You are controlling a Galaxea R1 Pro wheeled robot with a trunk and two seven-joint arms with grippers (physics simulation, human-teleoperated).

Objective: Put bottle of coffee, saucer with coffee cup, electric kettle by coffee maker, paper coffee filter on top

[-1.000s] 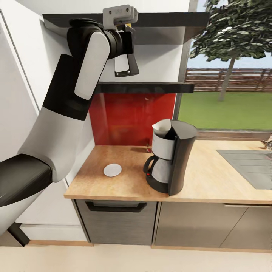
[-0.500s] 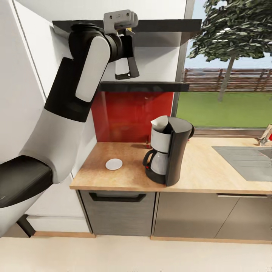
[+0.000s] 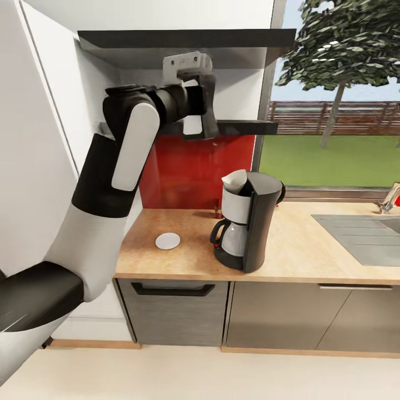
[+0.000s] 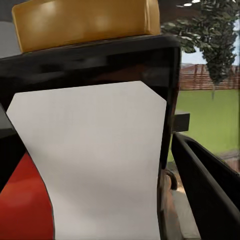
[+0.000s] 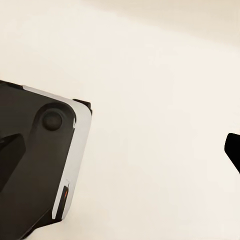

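Left arm (image 3: 105, 183): rises from the lower left of the head view, white and black, bent at the elbow toward the upper middle.
Left tool (image 3: 194, 119): in the upper middle of the head view, in front of the thin black kitchen shelf (image 3: 244, 127), closed around the bottle of coffee (image 4: 95, 145).
Bottle of coffee: in the left wrist view it sits very close to the camera, with a dark body, a white label and a yellow cap (image 4: 85, 22) at the top of the frame; one black finger (image 4: 210, 195) shows at the lower right of that frame.
Upper shelf (image 3: 183, 39): thicker, dark grey, across the top of the head view above the left tool.
Red wall panel (image 3: 189, 172): behind the worktop, below the thin shelf.
Saucer (image 3: 168, 241): small, round and white, flat on the worktop (image 3: 311, 255), left of centre in the head view, apart from the coffee maker.
Coffee maker (image 3: 247, 222): centre of the head view, upright on the worktop, with an off-white paper coffee filter (image 3: 235, 181) sticking up from its top.
Sink (image 3: 361, 236): grey, inset in the worktop at the right edge of the head view.
Window (image 3: 333, 94): upper right of the head view, showing a tree, a fence and grass.
Right tool: I cannot tell its state; the right wrist view shows pale floor (image 5: 150, 100), a dark part of the robot with a white edge (image 5: 40, 165) at the lower left and a dark tip (image 5: 234, 150) at the right edge.
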